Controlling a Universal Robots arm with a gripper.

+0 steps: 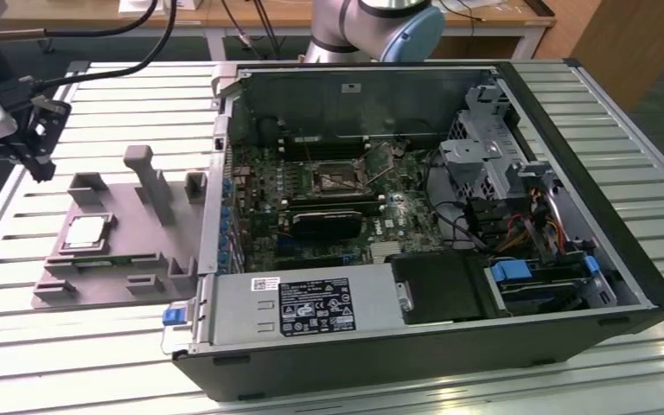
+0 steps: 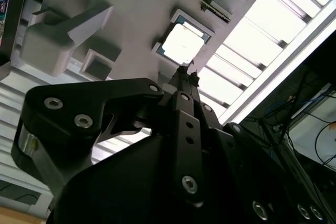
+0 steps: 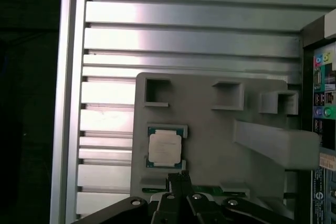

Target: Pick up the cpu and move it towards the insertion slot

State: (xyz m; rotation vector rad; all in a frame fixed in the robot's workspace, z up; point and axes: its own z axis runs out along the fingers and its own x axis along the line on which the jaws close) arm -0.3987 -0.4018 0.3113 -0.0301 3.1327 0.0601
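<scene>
- The gripper (image 1: 41,166) hangs in the air at the exterior view's left, above the far left corner of the grey fixture plate (image 1: 118,259) and touching nothing
- In both wrist views its two thin black fingers (image 3: 176,182) are pressed together, with nothing between them
- The cpu (image 1: 86,232) lies flat in a shallow square pocket on the left part of the fixture plate, silver top up with a thin green rim showing
- In the first wrist view the cpu (image 3: 165,147) sits just beyond the fingertips; in the second wrist view the tips of the gripper (image 2: 184,73) point at the cpu (image 2: 183,43), and it is apart from them
- The fixture plate rests on the slatted metal table (image 1: 44,363), just left of the open computer case (image 1: 424,359)
- Raised blocks and one tall post (image 1: 142,177) stand on the plate around the cpu pocket
- The insertion slot (image 1: 335,179) is on the green board inside the case, a dark square framed by a silvery bracket, well to the right of the cpu and the gripper
- A grey power supply box (image 1: 297,307) fills the near side of the case
- The arm's base (image 1: 379,26) stands at the far edge of the table, behind the case
</scene>
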